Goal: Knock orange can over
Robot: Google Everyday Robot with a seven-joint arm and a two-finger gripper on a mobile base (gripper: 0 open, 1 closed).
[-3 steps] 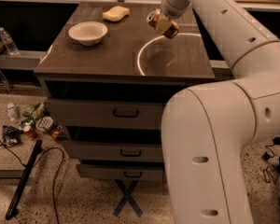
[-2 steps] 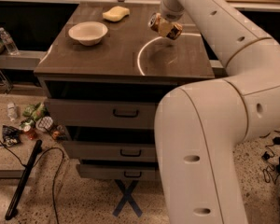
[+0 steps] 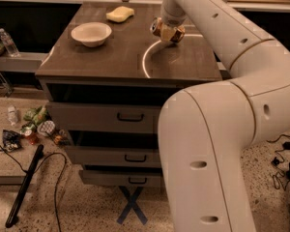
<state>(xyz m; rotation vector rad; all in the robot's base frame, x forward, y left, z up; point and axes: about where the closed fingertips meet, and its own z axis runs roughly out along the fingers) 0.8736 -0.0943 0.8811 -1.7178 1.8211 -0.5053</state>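
Orange can (image 3: 161, 29) at gripper (image 3: 173, 34), over table (image 3: 116, 57), seemingly tilted. Judged light, stiff, slick; shove near top rim advised. Gripper opening cannot be told.

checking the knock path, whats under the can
Bare dark tabletop shows beneath the tilted can. The tool is at its middle, covering that part. Whether the can touches the tabletop cannot be told.

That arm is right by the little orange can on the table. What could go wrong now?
The gripper hangs over the tabletop, at the tilted orange can. Once down, the can may roll toward the white bowl or off the table edge. It might also hang up on the gripper instead of falling.
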